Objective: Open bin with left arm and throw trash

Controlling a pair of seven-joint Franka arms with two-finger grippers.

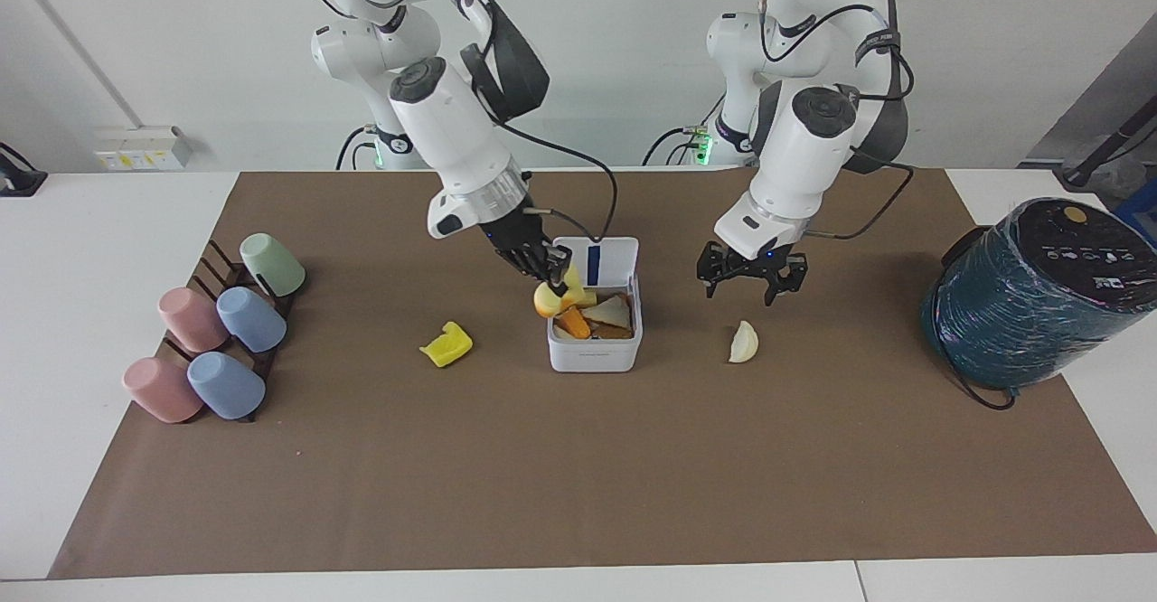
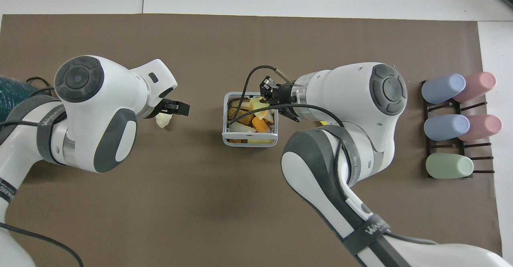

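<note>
The white bin stands mid-mat with its lid upright and open, blue strip showing; several food scraps lie inside. My right gripper is shut on the pale yellow-orange lump and holds it over the bin's rim at the right arm's end; it also shows in the overhead view. The bright yellow folded piece lies on the mat beside the bin. My left gripper is open, hovering just over the cream-white wedge, which also shows in the overhead view.
Several pastel cups lie on a dark rack at the right arm's end of the table. A big dark-teal wrapped cylinder stands at the left arm's end. The brown mat covers most of the table.
</note>
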